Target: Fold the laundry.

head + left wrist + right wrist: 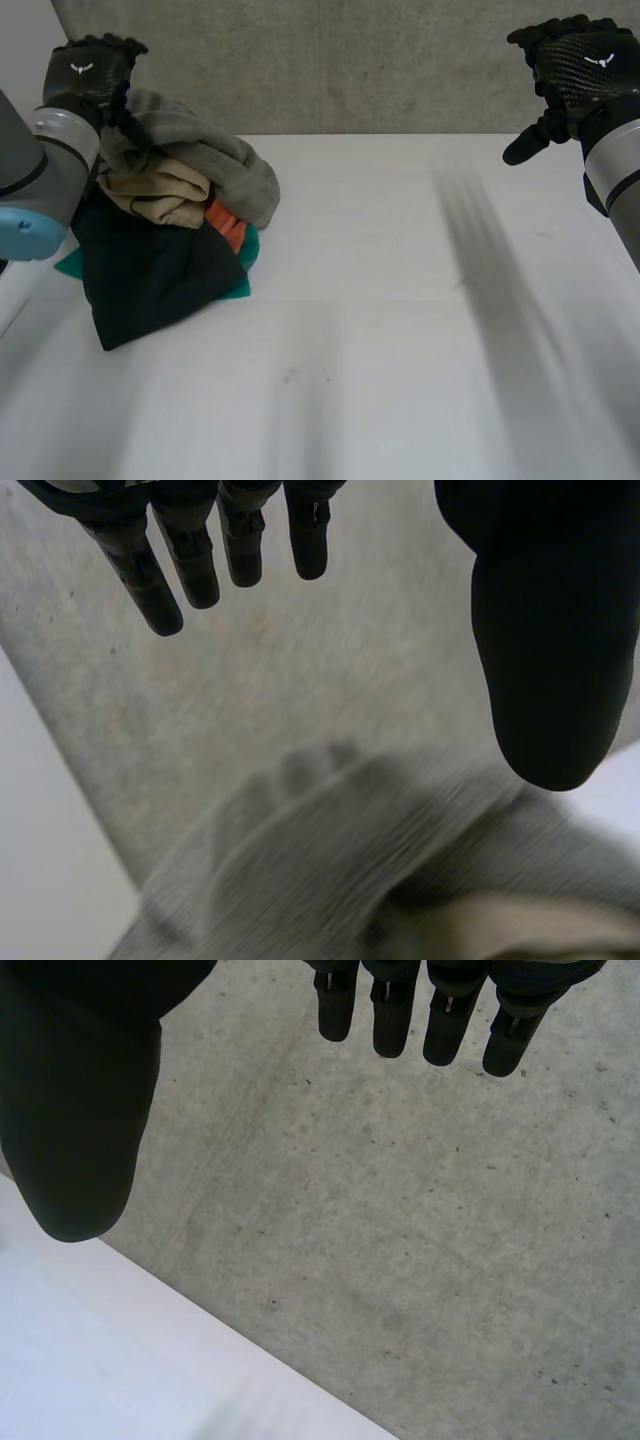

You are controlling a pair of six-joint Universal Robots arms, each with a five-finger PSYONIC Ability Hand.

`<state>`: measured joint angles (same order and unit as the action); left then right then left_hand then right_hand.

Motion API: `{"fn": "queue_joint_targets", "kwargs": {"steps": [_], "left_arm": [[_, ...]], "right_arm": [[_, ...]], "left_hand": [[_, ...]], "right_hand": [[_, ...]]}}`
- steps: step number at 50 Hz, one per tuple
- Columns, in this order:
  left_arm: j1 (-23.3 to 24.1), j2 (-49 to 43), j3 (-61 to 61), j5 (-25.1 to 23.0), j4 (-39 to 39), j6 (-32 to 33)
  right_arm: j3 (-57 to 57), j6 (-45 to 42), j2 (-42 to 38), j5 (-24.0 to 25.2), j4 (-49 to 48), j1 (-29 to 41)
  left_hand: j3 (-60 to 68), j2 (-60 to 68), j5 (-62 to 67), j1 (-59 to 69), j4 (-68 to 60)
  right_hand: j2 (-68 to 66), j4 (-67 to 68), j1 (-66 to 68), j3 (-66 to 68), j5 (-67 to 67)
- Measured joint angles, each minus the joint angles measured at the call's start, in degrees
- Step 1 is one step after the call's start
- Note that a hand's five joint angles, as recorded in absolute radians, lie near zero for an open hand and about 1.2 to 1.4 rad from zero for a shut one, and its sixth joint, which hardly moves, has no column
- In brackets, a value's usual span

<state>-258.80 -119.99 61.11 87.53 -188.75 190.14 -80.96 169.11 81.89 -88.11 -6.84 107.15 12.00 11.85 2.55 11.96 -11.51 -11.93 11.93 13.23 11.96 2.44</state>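
The left hand (88, 72) hangs relaxed over the far end of the pile of laundry (170, 220), fingers (150, 580) straight and thumb apart, grasping nothing. Below its fingertips, in the left wrist view, lies the grey garment (330, 860) that tops the heap. Under that sit a tan garment (160, 195), an orange piece (228, 225) and a teal piece (247, 262), with a dark garment (150, 270) spread at the near side. The pile rests unfolded at the left of the white surface (400, 350). The right hand (575, 70) is raised at the far right, well apart from the pile, likewise released, its fingers straight before the concrete wall (350, 60).
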Motion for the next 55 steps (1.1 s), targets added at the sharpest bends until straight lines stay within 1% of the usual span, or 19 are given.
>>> {"fn": "queue_joint_targets", "kwargs": {"steps": [5, 7, 9, 11, 12, 13, 18, 24, 31, 37, 38, 39, 40, 41, 42, 43, 45, 50, 55], "left_arm": [[-2.08, -8.4, -7.32, -0.03, -0.04, 5.03], [-2.64, -11.62, -10.21, -0.03, -0.08, 6.32], [-2.95, -14.16, -12.63, 0.0, -0.16, 6.93], [-2.91, -15.01, -13.56, 0.03, -0.26, 6.96], [-2.78, -15.34, -13.93, 0.07, -0.31, 6.88], [-2.57, -15.38, -14.1, 0.1, -0.41, 6.74], [-0.44, -12.28, -13.04, 0.3, -0.79, 5.23], [6.94, -1.71, -6.93, 0.29, -1.17, -1.72], [18.76, 4.56, -0.64, -0.79, -1.78, -11.59], [27.05, 1.02, 2.24, -2.58, -4.07, -16.98], [27.87, 0.01, 2.4, -2.73, -4.35, -17.39], [28.13, -0.34, 2.44, -2.78, -4.44, -17.5], [29.5, -2.32, 2.68, -3.02, -4.77, -17.99], [29.98, -3.09, 2.79, -3.11, -4.84, -18.13], [30.41, -3.76, 2.91, -3.17, -4.87, -18.22], [30.87, -4.5, 3.15, -3.26, -4.83, -18.3], [31.4, -5.24, 3.94, -3.35, -4.59, -18.31], [30.54, -1.6, 7.36, -3.38, -3.78, -18.0], [25.9, 7.53, 14.72, -3.37, -3.27, -17.3]], "right_arm": [[0.01, -0.41, -0.11, 0.03, -0.02, -0.06], [0.01, -0.48, -0.16, 0.04, -0.02, -0.08], [0.01, -0.66, -0.21, 0.04, -0.02, -0.09], [0.01, -0.9, -0.24, 0.04, -0.05, -0.1], [0.01, -1.07, -0.24, 0.05, -0.06, -0.1], [0.01, -1.34, -0.24, 0.04, -0.09, -0.13], [0.04, -2.23, -0.24, 0.04, -0.23, -0.19], [0.21, -2.7, -0.11, 0.04, -0.36, -0.4], [0.22, -2.91, 0.28, 0.04, -0.33, -0.89], [0.2, -3.39, 0.38, 0.04, -0.15, -2.59], [0.21, -3.44, 0.38, 0.04, -0.13, -2.89], [0.21, -3.46, 0.39, 0.04, -0.13, -2.98], [0.23, -3.55, 0.38, 0.05, -0.07, -3.56], [0.23, -3.57, 0.38, 0.05, -0.05, -3.75], [0.26, -3.6, 0.36, 0.06, -0.03, -3.99], [0.28, -3.63, 0.32, 0.07, 0.01, -4.24], [0.31, -3.69, 0.13, 0.14, 0.12, -4.69], [0.39, -5.24, -0.91, 1.19, 1.11, -5.02], [0.79, -11.26, -3.35, 4.78, 6.02, -4.7]], "left_hand": [[0.27, 0.27, 0.23, 0.35, -0.3], [3.81, 4.55, 3.62, 4.39, -4.21], [20.64, 20.94, 20.13, 23.97, -21.28], [32.55, 32.99, 31.64, 36.74, -33.24], [47.56, 48.24, 45.8, 50.4, -47.69], [51.82, 52.98, 50.58, 53.1, -52.9], [55.53, 56.4, 52.09, 53.1, -56.69], [55.54, 56.43, 52.09, 53.1, -56.95], [56.11, 56.54, 52.09, 53.1, -56.97], [53.45, 53.83, 51.17, 51.65, -54.12], [45.51, 45.74, 44.63, 43.84, -46.02], [45.51, 45.74, 44.63, 43.84, -46.02], [26.02, 25.8, 26.28, 22.49, -27.38], [22.46, 21.0, 21.45, 16.82, -22.59], [12.38, 11.09, 11.06, 6.28, -12.3], [6.33, 5.99, 5.55, 2.0, -6.79], [1.46, 1.36, 0.19, 0.21, -1.46], [1.34, 1.14, 0.13, 0.21, -1.14], [1.34, 1.14, 0.13, 0.21, -1.14]], "right_hand": [[0.0, 0.0, 0.0, 0.0, 0.02], [0.0, 0.0, 0.0, 0.0, 0.02], [0.0, 0.0, 0.0, 0.0, 0.02], [0.0, 0.0, 0.0, 0.0, 0.0], [0.0, 0.0, 0.0, 0.0, 0.02], [0.0, 0.0, 0.0, 0.0, 0.02], [0.0, 0.0, 0.0, 0.0, 0.02], [0.0, 0.0, 0.0, 0.0, 0.02], [0.0, 0.0, 0.0, 0.0, 0.02], [0.0, 0.0, 0.0, 0.0, 0.02], [0.0, 0.0, 0.0, 0.0, 0.02], [0.0, 0.0, 0.0, 0.0, 0.02], [0.0, 0.0, 0.0, 0.0, 0.02], [0.0, 0.0, 0.0, 0.0, 0.02], [0.0, 0.0, 0.0, 0.0, 0.02], [0.0, 0.0, 0.0, 0.0, 0.01], [0.0, 0.0, 0.0, 0.0, 0.02], [0.0, 0.0, 0.0, 0.0, 0.02], [0.0, 0.0, 0.0, 0.0, 0.02]]}}
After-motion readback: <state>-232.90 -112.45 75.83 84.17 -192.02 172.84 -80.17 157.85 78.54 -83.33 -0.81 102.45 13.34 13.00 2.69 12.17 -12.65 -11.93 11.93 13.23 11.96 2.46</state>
